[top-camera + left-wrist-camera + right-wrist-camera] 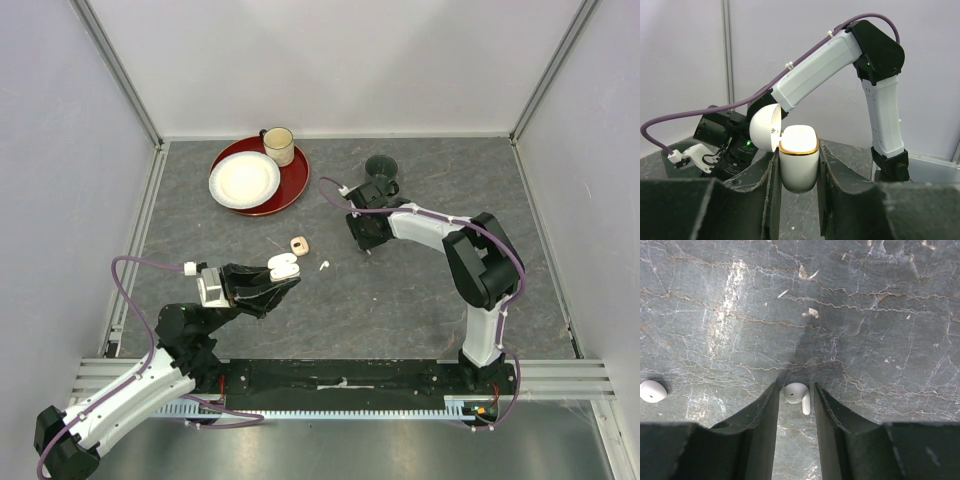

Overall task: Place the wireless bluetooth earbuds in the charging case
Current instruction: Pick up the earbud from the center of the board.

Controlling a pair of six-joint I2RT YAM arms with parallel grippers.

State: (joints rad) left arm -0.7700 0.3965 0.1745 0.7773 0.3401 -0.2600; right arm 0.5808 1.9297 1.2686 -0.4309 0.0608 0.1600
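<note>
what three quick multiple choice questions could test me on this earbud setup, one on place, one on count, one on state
1. Where is the white case? A lying loose; B in the left pincer; C hidden from view.
2. How many mugs are in view? A one; B two; C four.
3. The case's lid is: A open; B shut; C missing.
Answers: B, both fingers press the case's sides; B, a cream mug and a dark mug; A, the lid is swung back from the gold rim.

Glossy white plastic case [799, 167], earbud [796, 392]; matt stone-look table [840, 315].
</note>
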